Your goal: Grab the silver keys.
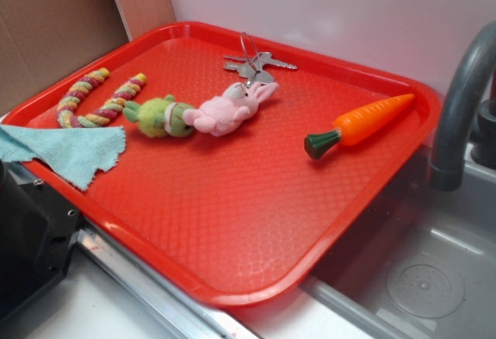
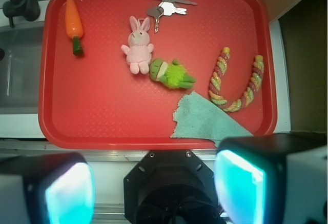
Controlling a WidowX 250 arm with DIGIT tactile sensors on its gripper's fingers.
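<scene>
The silver keys (image 1: 254, 63) are lying flat on the red tray (image 1: 232, 223), close to its far rim in the exterior view and near the top edge in the wrist view (image 2: 166, 4), with the thin wire ring standing up above the fanned blades. Nothing is touching them from above. Just beside the keys, the pink plush bunny (image 1: 232, 108) is lying on its back, its ears pointing toward the bunch and nearly reaching it. A green plush toy (image 1: 159, 115) is resting against the bunny's lower end. Farther along, a twisted rope toy (image 1: 97, 98) in pink, yellow and green is curving in a U shape near one tray edge, and a light blue cloth (image 1: 66, 151) is draping over the near rim beside it. On the opposite side, well apart from the keys, an orange toy carrot (image 1: 360, 124) with a dark green stem is lying at an angle. The tray is sitting next to a sink (image 1: 426, 277) with a grey faucet (image 1: 461, 106). The gripper (image 2: 154, 190) is hovering off the tray's near edge, well away from the keys; its two fingers (image 2: 246, 183) are showing spread wide apart at the bottom of the wrist view, holding nothing.
</scene>
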